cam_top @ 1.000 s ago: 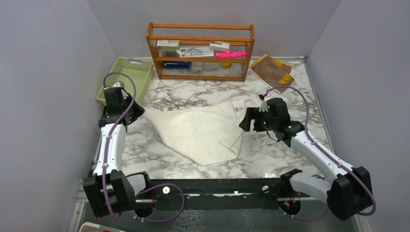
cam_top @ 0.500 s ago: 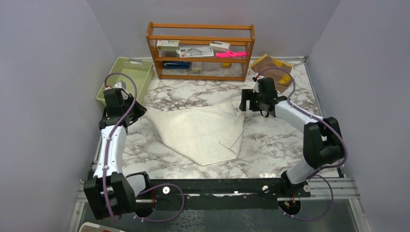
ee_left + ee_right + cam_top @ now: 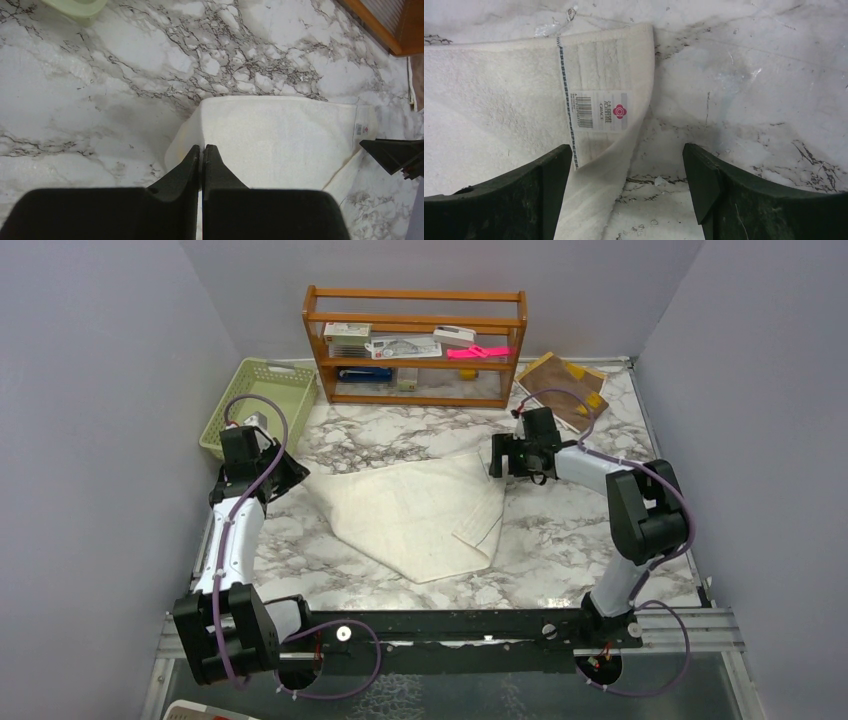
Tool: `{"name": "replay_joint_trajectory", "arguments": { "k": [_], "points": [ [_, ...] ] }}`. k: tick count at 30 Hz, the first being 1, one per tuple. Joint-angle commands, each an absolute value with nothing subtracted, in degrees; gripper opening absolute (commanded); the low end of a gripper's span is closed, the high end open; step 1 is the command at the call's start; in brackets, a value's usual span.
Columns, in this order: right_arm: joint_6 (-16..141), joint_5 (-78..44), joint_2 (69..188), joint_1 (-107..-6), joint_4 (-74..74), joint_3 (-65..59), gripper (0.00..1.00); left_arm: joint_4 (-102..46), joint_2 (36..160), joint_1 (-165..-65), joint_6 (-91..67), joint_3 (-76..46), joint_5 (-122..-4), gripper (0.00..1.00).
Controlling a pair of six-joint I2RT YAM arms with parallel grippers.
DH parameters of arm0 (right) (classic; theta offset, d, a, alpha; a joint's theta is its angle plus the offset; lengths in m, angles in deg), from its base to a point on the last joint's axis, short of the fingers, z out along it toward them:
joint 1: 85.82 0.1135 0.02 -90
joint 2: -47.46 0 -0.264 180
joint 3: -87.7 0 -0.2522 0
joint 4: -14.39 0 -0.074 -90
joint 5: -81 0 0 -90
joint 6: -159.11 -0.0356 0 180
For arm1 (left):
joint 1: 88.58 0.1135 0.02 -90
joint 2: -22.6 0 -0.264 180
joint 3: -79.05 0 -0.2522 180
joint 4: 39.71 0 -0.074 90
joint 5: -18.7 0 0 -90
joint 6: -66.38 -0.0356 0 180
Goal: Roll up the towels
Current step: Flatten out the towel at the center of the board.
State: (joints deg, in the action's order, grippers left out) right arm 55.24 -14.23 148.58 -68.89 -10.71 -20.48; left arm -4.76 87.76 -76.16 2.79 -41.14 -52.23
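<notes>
The white towel (image 3: 410, 515) is lying spread out in the middle of the table (image 3: 570, 530). The left gripper (image 3: 202, 150) is pressing its fingers together at the towel's left corner. The fingers are pinching the cloth and holding that corner up off the table. The right gripper (image 3: 626, 150) is hanging with fingers spread wide over the corner with the label (image 3: 599, 111). There the towel is running off the picture's left side. The brown towel (image 3: 560, 385) is lying far back beside the shelf (image 3: 415, 345), small and hard to make out.
</notes>
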Motion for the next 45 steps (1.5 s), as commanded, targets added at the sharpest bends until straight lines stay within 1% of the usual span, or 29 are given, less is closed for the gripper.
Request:
{"name": "replay_joint_trajectory", "arguments": {
  "k": [1,7,12,18,19,20,21,22,23,24,27,30,36,40,45],
  "points": [
    [55.6,-13.9,151.0,-68.7,-7.9,-18.0,0.82,-7.1,88.3,-75.8,2.6,-41.7,-50.1,0.0],
    [55.8,-12.7,154.2,-68.7,-7.1,-14.4,0.8,-7.3,87.7,-75.8,2.6,-42.0,-50.1,0.0],
    [56.6,-12.0,156.9,-68.7,-7.8,-10.9,0.73,-7.2,87.5,-75.7,2.6,-41.9,-49.9,0.0],
    [57.1,-13.0,159.3,-68.7,-7.7,-9.6,0.66,-7.2,87.5,-75.8,2.7,-42.0,-49.9,0.0],
    [57.3,-13.9,160.1,-68.7,-7.9,-9.2,0.62,-7.2,87.6,-75.8,2.7,-42.1,-50.0,0.0],
    [57.6,-15.0,160.7,-68.7,-8.3,-8.7,0.56,-7.2,87.7,-75.7,2.7,-42.1,-49.9,0.0],
    [57.8,-16.2,160.9,-68.7,-8.6,-8.4,0.46,-7.1,87.8,-75.7,2.7,-42.0,-49.9,0.0],
    [57.7,-17.5,160.8,-68.7,-8.5,-8.5,0.32,-7.1,87.9,-75.7,2.8,-41.8,-49.9,0.0],
    [57.4,-18.5,160.5,-68.7,-8.3,-8.8,0.15,-7.1,88.0,-75.7,2.9,-41.5,-50.0,0.0],
    [57.1,-19.3,159.9,-68.7,-8.2,-9.2,0.03,-6.9,88.3,-75.7,3.0,-41.1,-50.1,0.0],
    [56.4,-20.0,155.9,-68.7,-8.6,-10.2,0.01,-6.4,88.9,-75.8,3.5,-38.8,-50.7,0.0],
    [56.1,-18.0,148.6,-68.7,-9.1,-10.8,0.01,-6.1,89.5,-75.7,3.6,-34.7,-52.1,0.0],
    [54.8,-13.9,133.2,-68.8,-9.4,-10.7,0.01,-5.1,92.1,-75.7,3.9,-23.1,-51.8,0.0],
    [54.6,-10.1,123.1,-68.8,-9.4,-12.3,0.01,-3.5,92.0,-75.6,2.5,-15.8,-52.9,0.0],
    [55.3,-7.7,111.0,-68.8,-12.0,-13.6,0.01,-0.8,90.6,-75.7,0.4,-7.1,-51.2,0.0]
  ]
}}
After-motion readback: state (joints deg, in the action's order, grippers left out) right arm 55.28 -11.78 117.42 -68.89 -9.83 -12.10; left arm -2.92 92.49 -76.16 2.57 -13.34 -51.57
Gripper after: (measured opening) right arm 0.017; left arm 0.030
